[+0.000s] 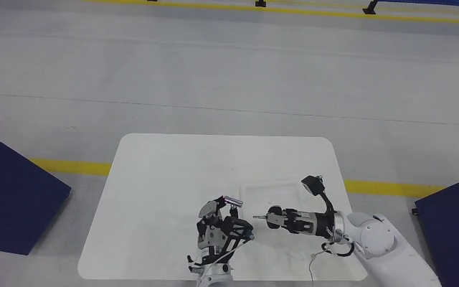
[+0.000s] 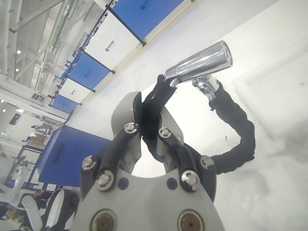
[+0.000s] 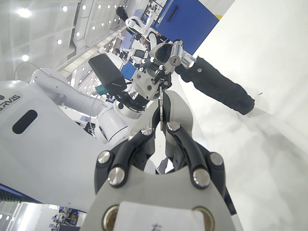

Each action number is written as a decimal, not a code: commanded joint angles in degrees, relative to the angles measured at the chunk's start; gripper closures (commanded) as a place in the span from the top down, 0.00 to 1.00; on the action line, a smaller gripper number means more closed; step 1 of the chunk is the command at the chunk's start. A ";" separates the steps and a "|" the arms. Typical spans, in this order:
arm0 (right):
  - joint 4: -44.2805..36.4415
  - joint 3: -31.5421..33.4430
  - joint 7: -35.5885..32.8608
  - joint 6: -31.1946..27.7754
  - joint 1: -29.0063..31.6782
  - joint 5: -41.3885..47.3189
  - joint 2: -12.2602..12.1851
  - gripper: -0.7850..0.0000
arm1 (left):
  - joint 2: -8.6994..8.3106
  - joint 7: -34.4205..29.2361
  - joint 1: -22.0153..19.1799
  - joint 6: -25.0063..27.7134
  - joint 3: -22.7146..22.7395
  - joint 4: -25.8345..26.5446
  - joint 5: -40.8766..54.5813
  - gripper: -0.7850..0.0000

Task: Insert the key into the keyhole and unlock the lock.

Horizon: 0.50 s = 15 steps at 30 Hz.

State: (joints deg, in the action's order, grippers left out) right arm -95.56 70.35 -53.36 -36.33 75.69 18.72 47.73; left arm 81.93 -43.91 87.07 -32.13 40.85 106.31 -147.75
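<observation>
The lock is a chrome cylinder (image 2: 202, 64) on a cable loop in a black sleeve (image 2: 237, 131). My left gripper (image 2: 149, 108) is shut on the sleeve and holds the cylinder up above the white table (image 1: 172, 172). In the right wrist view the cylinder's end face with the keyhole (image 3: 175, 60) is turned towards my right gripper (image 3: 161, 115). That gripper is shut on a flat silver key (image 3: 161, 104) whose blade points at the lock, a short gap away. From above, the key (image 1: 257, 217) sticks out of the right gripper (image 1: 271, 217) towards the lock (image 1: 231, 201) and left gripper (image 1: 219, 219).
A thin white foam pad (image 2: 264, 92) lies on the table to the right of the lock. Blue cabinets stand on the floor at the left (image 1: 21, 197) and right (image 1: 441, 208) of the table. Both arms sit near the table's front edge.
</observation>
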 commanded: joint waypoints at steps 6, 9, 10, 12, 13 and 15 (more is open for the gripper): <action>0.65 -1.45 0.98 0.62 -1.40 0.00 0.62 0.00 | -0.38 1.37 0.07 0.10 -0.26 0.14 0.66 0.00; 1.03 -1.90 1.28 0.85 -1.83 -0.22 0.84 0.00 | -0.53 1.56 0.08 0.01 -0.38 0.18 0.75 0.00; 1.11 -2.01 1.38 0.91 -1.95 -0.28 0.91 0.00 | -0.58 1.58 0.07 0.06 -0.43 0.17 0.81 0.00; 1.33 -2.22 1.69 1.25 -2.11 -0.40 1.04 0.00 | -0.66 1.69 0.01 0.03 -0.57 0.14 0.79 0.00; 1.38 -2.32 1.85 1.39 -2.21 -0.50 1.11 0.00 | -0.69 1.73 -0.01 0.06 -0.62 0.11 0.82 0.00; 1.47 -2.52 2.11 1.60 -2.29 -0.41 1.24 0.00 | -0.75 1.84 -0.05 0.02 -0.74 0.05 0.75 0.00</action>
State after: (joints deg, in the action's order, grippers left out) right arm -94.12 67.91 -51.34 -34.80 73.44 18.23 48.91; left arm 81.21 -42.12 87.03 -32.08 40.17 106.40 -146.98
